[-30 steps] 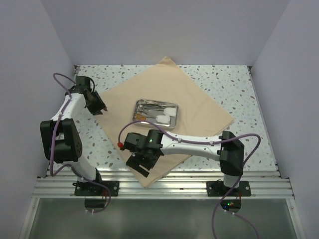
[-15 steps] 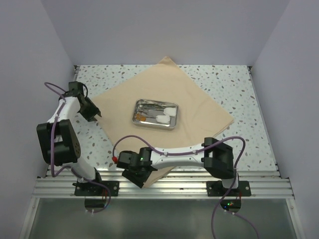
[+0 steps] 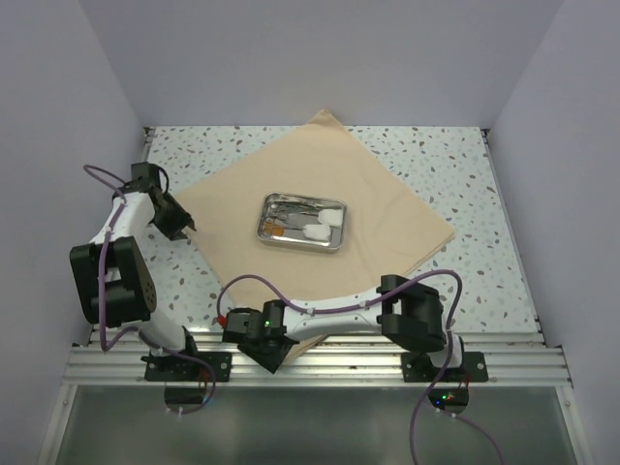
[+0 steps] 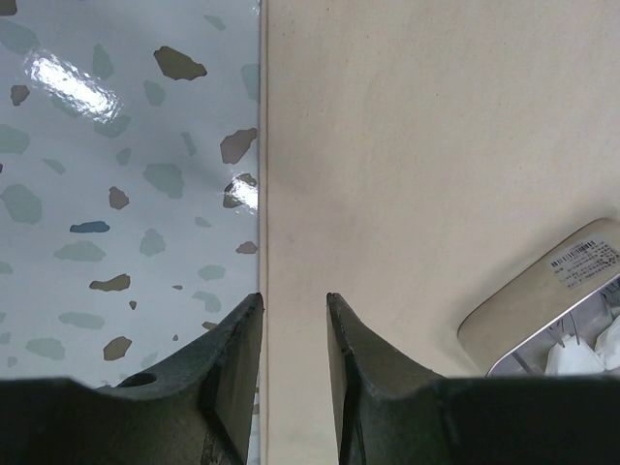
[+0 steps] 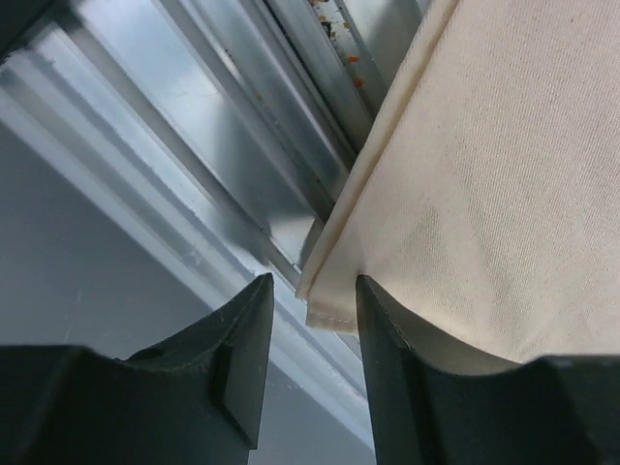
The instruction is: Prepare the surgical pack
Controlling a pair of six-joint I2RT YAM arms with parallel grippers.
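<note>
The surgical pack (image 3: 387,203), a large tan fabric sheet, lies flat like a diamond on the speckled table. A small steel tray (image 3: 298,244) rests on its middle. My left gripper (image 3: 184,225) is at the sheet's left corner. In the left wrist view the left gripper (image 4: 294,300) is open, its jaws straddling the sheet's straight edge (image 4: 265,194), which lies flat beneath them. My right gripper (image 3: 269,356) is low at the sheet's near corner, over the rail. In the right wrist view the right gripper (image 5: 313,281) has a gap between its jaws, and the hemmed corner (image 5: 334,300) hangs there against the right finger (image 5: 383,339).
The tray holds silver instruments and white gauze (image 3: 325,218); its corner shows in the left wrist view (image 4: 513,320). An aluminium rail (image 3: 368,366) runs along the near edge under the right gripper. Grey walls close in the speckled table (image 3: 436,155) on three sides.
My right arm has drawn back from the sheet toward the near rail, reaching the sheet's near corner with its jaws narrowing. The left gripper has shifted slightly left to the sheet's left corner.
</note>
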